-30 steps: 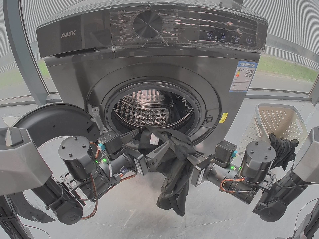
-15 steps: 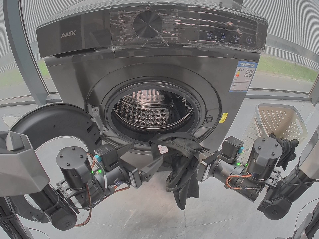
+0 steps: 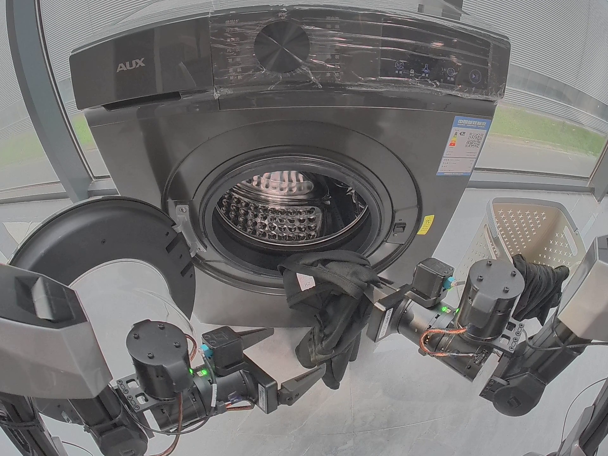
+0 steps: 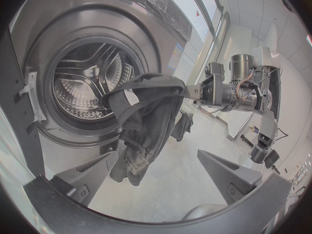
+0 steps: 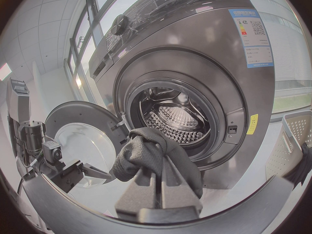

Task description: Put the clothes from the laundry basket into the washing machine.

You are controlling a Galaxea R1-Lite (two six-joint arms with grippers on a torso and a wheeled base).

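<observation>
Your left hand (image 3: 298, 351) has let go and dropped below the black garment (image 3: 329, 286), fingers apart. Only your right hand (image 3: 372, 294) is clamped on it now. It hangs off that hand's tips, at the lower rim of the washing machine (image 3: 285, 134) opening, so that hand must push it in.

Pictured on washer (image 3: 158, 140) front: logo (image 3: 130, 64) upper left; blue energy label (image 3: 464, 145) with QR code (image 3: 475, 138); small yellow sticker (image 3: 425, 224), print too small to read.

Head view high, facing washing machine (image 3: 354, 128), wrist views low, nearer, sharing drum (image 4: 81, 88)
</observation>
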